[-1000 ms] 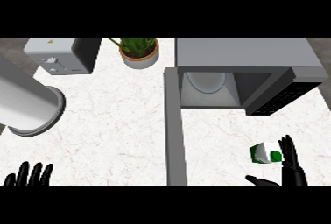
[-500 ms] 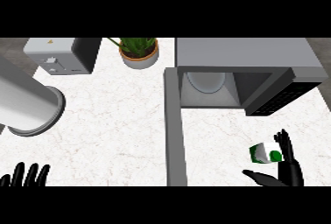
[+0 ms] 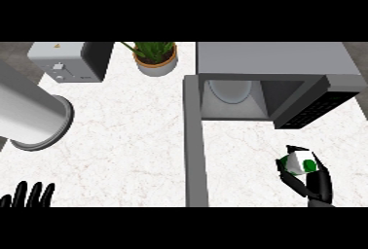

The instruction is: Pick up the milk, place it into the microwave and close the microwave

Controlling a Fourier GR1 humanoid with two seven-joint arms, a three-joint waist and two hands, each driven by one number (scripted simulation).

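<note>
The milk (image 3: pixel 296 164) is a small white carton with green marks, low at the right of the head view. My right hand (image 3: pixel 316 181) is curled round it, thumb on its left side and fingers on its right. The microwave (image 3: pixel 273 78) stands at the back right with its cavity (image 3: pixel 231 99) showing a round plate inside. Its door (image 3: pixel 195 146) is swung wide open and juts toward me as a long grey slab. My left hand (image 3: pixel 28 195) rests at the lower left edge, fingers up and straight.
A grey toaster (image 3: pixel 64 62) sits at the back left and a potted plant (image 3: pixel 155 57) beside it. A large grey cylinder (image 3: pixel 28 116) lies at the left. The open door divides the white counter (image 3: pixel 129 146) between my hands.
My right hand has closed round the milk and shifted slightly away from me with it. The left hand has stayed where it was.
</note>
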